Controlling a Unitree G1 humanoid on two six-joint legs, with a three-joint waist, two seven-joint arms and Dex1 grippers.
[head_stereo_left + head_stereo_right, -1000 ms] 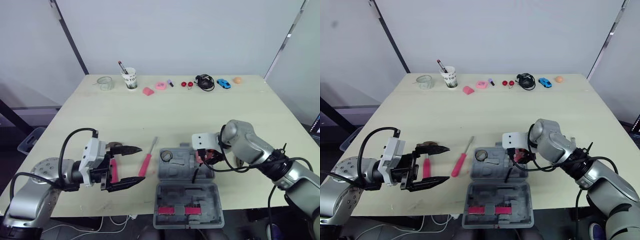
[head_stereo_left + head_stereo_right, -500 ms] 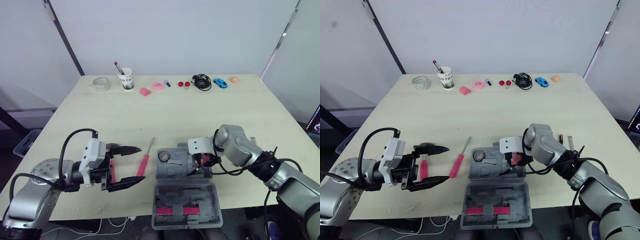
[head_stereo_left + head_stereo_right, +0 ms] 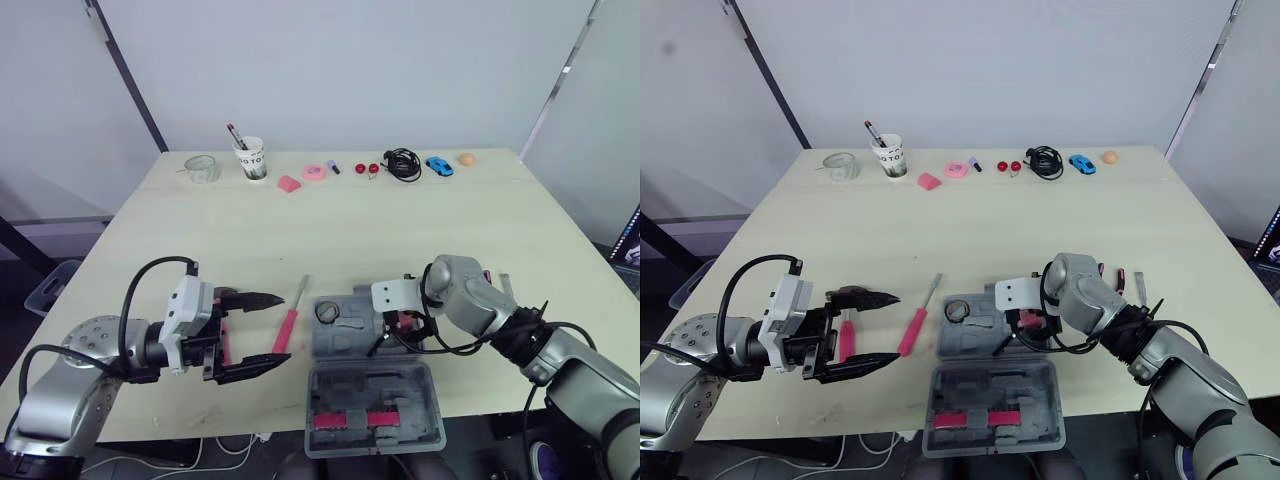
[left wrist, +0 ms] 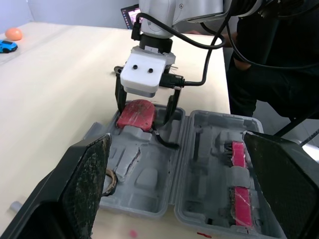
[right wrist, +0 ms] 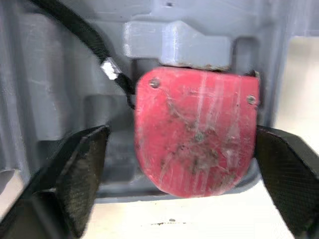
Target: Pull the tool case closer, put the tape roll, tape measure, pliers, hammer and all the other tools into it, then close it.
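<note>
Right hand (image 4: 145, 114) open astride the tape measure (image 5: 197, 132) in the tool case (image 4: 209, 149), left hand (image 3: 285, 326) open and empty.

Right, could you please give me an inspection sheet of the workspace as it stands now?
Surface: pale table, no spills seen.
Job's things: case open at the front edge; tape measure and tape roll in it; screwdriver and hammer left of it; small tools right of it.
Clutter: jar, cup, pink bits, toy car and ball along the far edge.
Grippers: left gripper open by the hammer; right gripper open astride the tape measure.
Cables: black coil at the far edge; black cord in the case.
Surroundings: white walls; bin on the floor at left.
</note>
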